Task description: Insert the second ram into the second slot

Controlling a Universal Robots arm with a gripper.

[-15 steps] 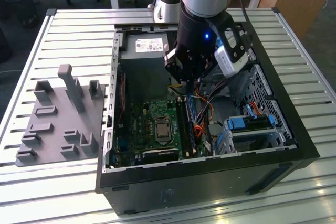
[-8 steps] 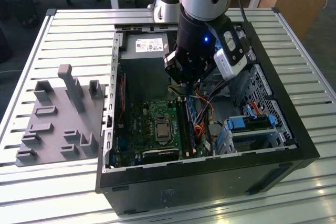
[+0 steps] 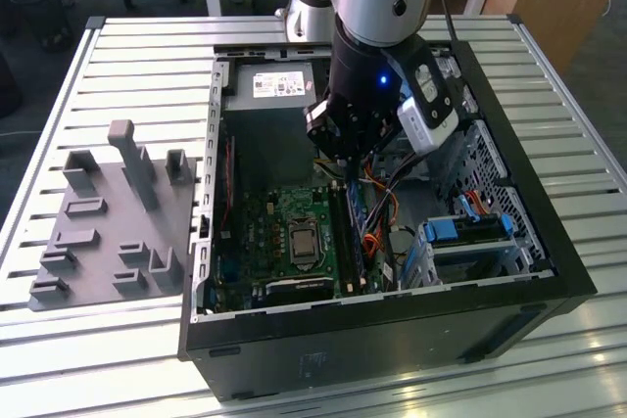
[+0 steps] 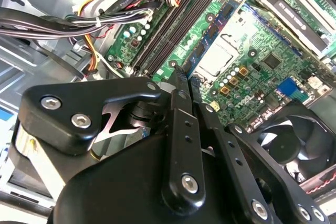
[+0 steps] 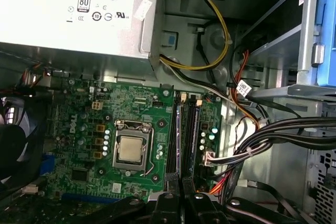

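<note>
In the open computer case (image 3: 549, 242), two black memory slots (image 5: 181, 140) run side by side next to the processor socket (image 5: 130, 148). In the exterior view a long thin blue stick, the second ram (image 3: 359, 232), stands on edge along the slot on the exterior view's right. My gripper (image 3: 345, 173) hangs low inside the case over the far end of these slots. In both wrist views its black fingers (image 4: 178, 93) are pressed close together, shut, with the blue stick held between them. The fingertips (image 5: 172, 182) sit right at the end of the slots (image 4: 173, 30).
Bundles of black, yellow and orange cables (image 5: 262, 140) lie beside the slots. The power supply (image 5: 73, 9) sits at the back, a fan (image 4: 294, 145) is beside the board, and a blue drive cage (image 3: 470, 232) is on the exterior view's right. A grey holder with pegs (image 3: 108, 222) lies outside the case.
</note>
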